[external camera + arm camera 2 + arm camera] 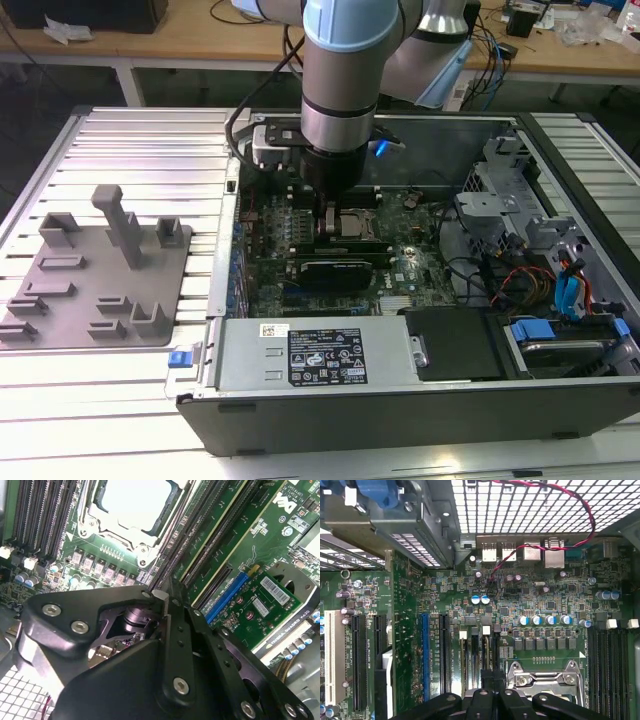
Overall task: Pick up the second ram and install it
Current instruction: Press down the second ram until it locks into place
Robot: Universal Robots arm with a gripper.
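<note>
Ram stick: cannot tell whether it is clasped by the gripper (488,700), which hangs low just above the long black slots (470,660) that run lengthwise beside the processor socket (545,680)

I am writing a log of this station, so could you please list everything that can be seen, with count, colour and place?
computer case: one, dark grey, lying open on the slatted table
slatted table: one, light grey, under the case and tray
holder tray: one, grey, on the table at the exterior view's left of the case
motherboard: one, green, inside the case
processor socket: one, silver frame, middle of the motherboard
memory slots: several, black, in banks on both sides of the socket
graphics card: one, black, on the board nearer the power supply
power supply: one, grey with labels, along the near wall of the case
arm: one, grey and blue, reaching down into the case
claw: one, black, low over the slots beside the socket
</note>
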